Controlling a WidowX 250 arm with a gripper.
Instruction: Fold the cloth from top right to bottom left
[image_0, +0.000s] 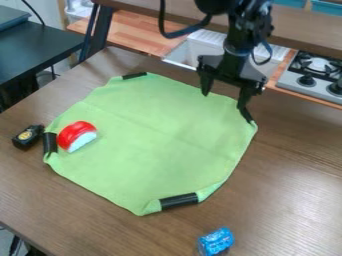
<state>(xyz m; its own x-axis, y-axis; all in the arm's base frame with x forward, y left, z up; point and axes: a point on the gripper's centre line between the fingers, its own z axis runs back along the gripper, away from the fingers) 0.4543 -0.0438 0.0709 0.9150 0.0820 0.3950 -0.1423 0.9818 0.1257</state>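
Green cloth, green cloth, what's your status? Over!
Gripper open at the top right edge. Green cloth spread out, not folded over. Red-and-white toy on its left side, maybe in the way.

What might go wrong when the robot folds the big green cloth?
The red and white toy sits on the left part of the cloth, so the folded bit might land on it and make a lump, or knock it.

The pincer is open at the far right edge, with one finger by the black strip. It might catch too little cloth and lose it.

The cloth just lies on the table, so a pull might slide it all.
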